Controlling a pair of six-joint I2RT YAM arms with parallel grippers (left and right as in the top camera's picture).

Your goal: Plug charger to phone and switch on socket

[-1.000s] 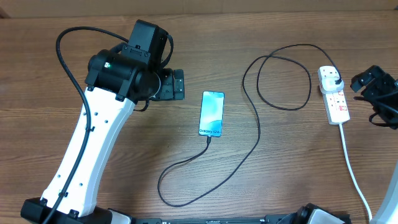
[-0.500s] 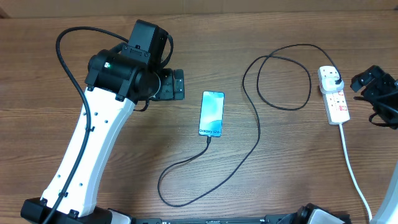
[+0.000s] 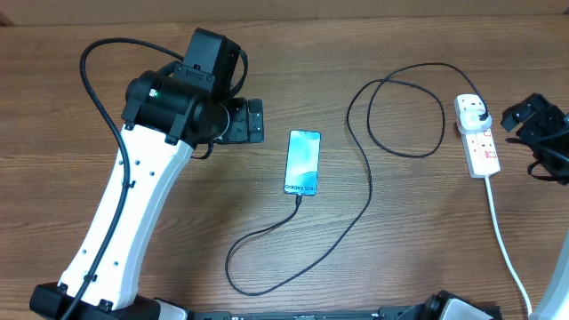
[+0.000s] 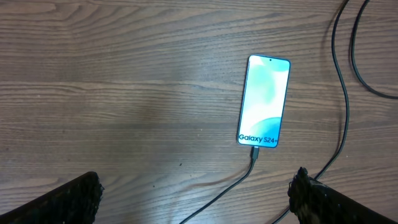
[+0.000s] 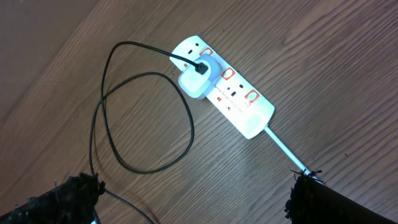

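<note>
The phone lies flat in the middle of the table, its light-blue screen lit. The charger, a thin black cable, meets the phone's lower edge with its tip, loops across the table, and ends in a plug fitted in the socket. The socket is a white strip with red-marked switches. My left gripper hovers left of the phone, open and empty. My right gripper hangs just right of the socket, open and empty.
The socket's thick white cord runs toward the table's front edge at the right. A large loop of the charger cable lies left of the socket. The left arm's white link crosses the table's left side.
</note>
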